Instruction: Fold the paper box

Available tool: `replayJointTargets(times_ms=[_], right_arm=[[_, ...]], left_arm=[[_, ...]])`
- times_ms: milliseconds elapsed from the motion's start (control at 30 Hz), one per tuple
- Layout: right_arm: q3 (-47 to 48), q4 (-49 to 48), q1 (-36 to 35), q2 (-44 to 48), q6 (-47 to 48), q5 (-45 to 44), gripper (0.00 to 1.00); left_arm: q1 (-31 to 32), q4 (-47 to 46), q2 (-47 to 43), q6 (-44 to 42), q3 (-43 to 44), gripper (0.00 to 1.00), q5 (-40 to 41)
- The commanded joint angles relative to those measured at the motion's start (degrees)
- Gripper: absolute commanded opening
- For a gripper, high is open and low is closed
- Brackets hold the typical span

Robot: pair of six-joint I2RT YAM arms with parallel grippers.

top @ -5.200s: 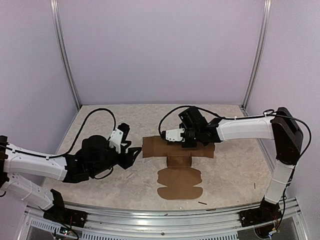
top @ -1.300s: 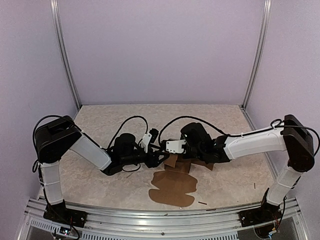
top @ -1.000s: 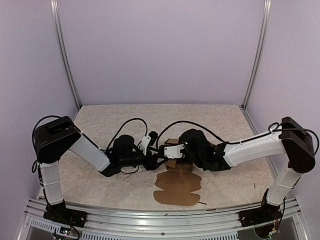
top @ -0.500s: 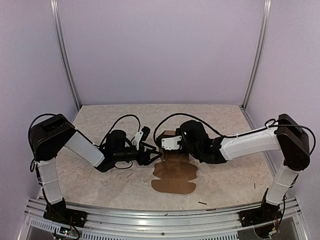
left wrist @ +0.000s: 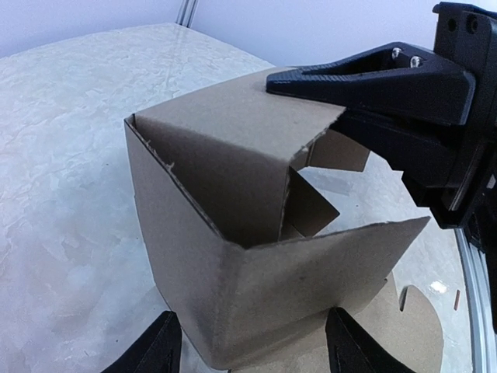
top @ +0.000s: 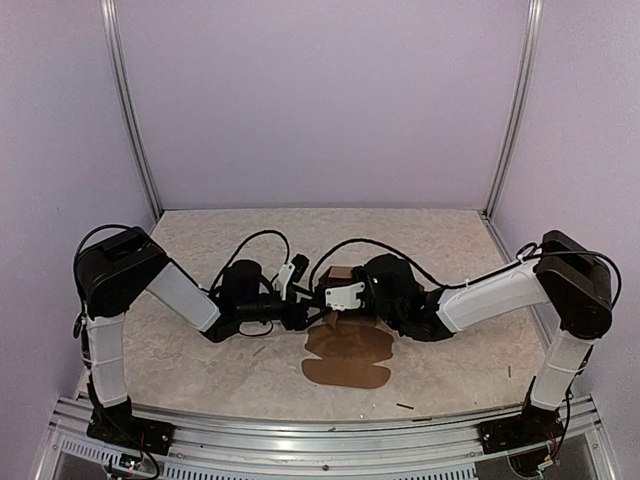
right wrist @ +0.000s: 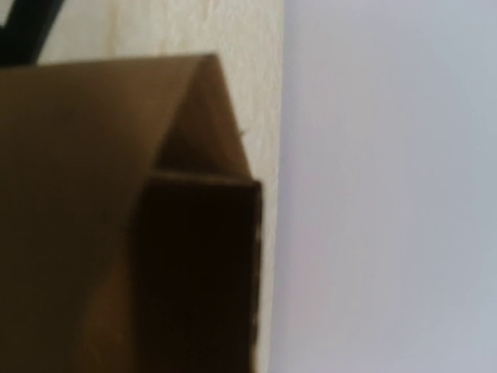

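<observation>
Right jaws were shut on paper box (left wrist: 233,256) top flap, upper right. Left jaws stood open astride its base; contact unclear.

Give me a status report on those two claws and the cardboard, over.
Right claw shut on paper box top panel. Left claw open, straddling a corner. Box half-formed, rounded flaps lying flat. Nothing blocking.

Right wrist view: paper box (right wrist: 116,233) blurred, cropped; my left wrist view has fingers (left wrist: 155,353) cut off by bottom edge.
</observation>
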State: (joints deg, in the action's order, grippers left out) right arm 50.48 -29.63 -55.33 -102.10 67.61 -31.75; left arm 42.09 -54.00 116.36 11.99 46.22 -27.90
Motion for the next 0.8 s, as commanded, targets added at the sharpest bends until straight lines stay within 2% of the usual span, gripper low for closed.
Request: replayJointTargets(times_ms=[0,233,400,567,667,767], right_arm=[[-1.6,-0.9,-0.3,-0.2,-1.5,0.3,0.02],[-1.8,2.1,-1.0,0.1,-3.5,-0.3,0.07],[-2.2,5.3,-1.3,1.1,-5.7,-0.4,0.11],[0.3,14.3,-1.3,3.1,-10.7,2.3,0.18],[2.7,21.5,-1.2,4.0,-14.9,4.8,0.25],[5.4,27.1,-0.7,4.7,-18.5,7.0,0.28]], left_arm=[[2.1,1.5,1.7,-1.9,2.2,0.62,6.8],[4.5,1.5,3.3,-2.9,3.9,0.58,13.6],[5.6,0.2,4.6,-2.9,4.3,0.48,18.1],[6.0,-1.0,5.0,-2.8,4.0,0.41,21.0],[6.0,-1.4,5.3,-3.0,4.1,0.39,22.1],[6.0,-2.5,5.7,-3.4,4.1,0.38,21.9]])
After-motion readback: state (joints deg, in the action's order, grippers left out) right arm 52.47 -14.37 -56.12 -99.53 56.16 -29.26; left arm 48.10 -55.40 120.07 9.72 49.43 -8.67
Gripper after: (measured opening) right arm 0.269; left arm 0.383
